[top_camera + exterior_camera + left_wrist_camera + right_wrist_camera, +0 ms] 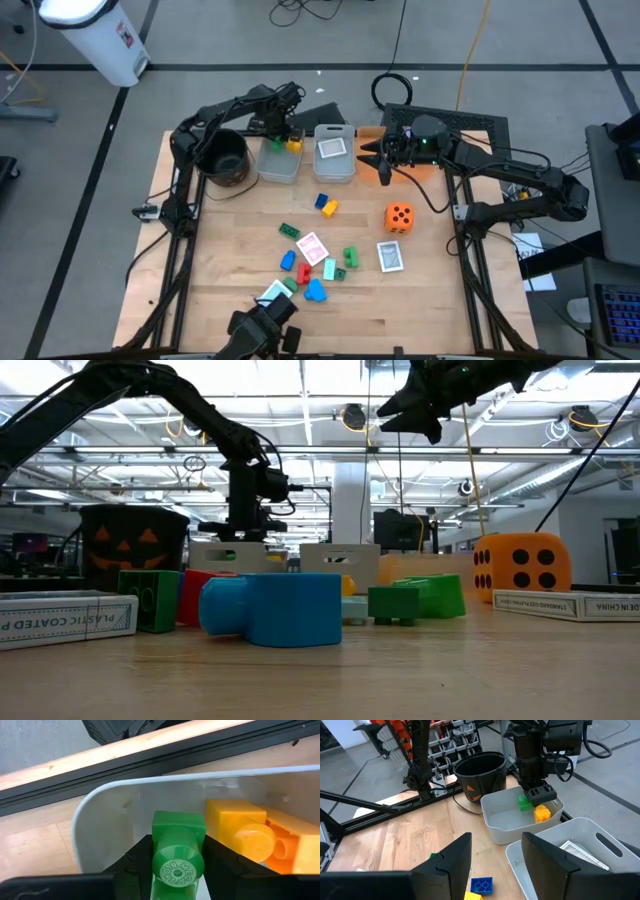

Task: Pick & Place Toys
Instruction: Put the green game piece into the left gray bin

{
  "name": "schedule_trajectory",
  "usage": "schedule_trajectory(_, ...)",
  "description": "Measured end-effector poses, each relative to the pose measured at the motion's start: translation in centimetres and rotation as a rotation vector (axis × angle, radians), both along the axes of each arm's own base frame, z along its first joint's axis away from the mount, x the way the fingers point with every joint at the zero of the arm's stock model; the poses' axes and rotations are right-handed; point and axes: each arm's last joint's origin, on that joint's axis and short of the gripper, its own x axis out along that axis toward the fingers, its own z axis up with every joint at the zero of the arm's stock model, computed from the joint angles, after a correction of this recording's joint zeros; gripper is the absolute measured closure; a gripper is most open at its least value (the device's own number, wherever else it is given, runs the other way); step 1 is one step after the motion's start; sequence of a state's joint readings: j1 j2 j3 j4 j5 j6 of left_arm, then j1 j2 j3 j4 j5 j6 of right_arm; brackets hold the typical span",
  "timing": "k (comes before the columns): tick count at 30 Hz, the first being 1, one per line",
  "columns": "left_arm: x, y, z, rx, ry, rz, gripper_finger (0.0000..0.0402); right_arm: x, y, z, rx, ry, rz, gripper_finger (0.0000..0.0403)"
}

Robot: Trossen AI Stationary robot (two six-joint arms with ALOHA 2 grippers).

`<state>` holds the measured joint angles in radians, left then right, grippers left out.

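While left gripper [177, 865] clamps green block [178, 851] over left bin [278, 163] at 12 o'clock, beside yellow block [240, 827], right gripper [496, 855] hovers empty, fingers apart.

Wooden worktop [240, 300] carries a round black pot [226, 157] with an orange pumpkin face at its far left corner. Two clear plastic bins stand side by side just right of the pot: left bin [279, 166], right bin [335, 156]. A white cylindrical container [100, 35] stands on the grey floor [70, 180] beyond the worktop's far left
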<state>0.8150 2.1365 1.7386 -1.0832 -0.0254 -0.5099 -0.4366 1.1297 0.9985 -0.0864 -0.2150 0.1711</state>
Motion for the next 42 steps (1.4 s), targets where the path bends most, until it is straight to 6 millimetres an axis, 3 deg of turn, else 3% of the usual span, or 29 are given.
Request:
schedule_trajectory(32,-0.2,0.31,-0.18,-0.017,-0.02,0.021,0.027,0.0,0.0,0.0,0.0,0.0,0.0,0.0236)
schedule_trajectory(38,-0.2,0.32,-0.18,-0.017,-0.02,0.025,0.021,0.0,0.01,-0.01,0.001,0.0,0.002,0.0236)
schedule_trajectory(42,-0.19,0.33,-0.19,-0.016,-0.021,0.025,0.0201,0.0,0.02,0.0,0.003,-0.001,0.009,0.0236)
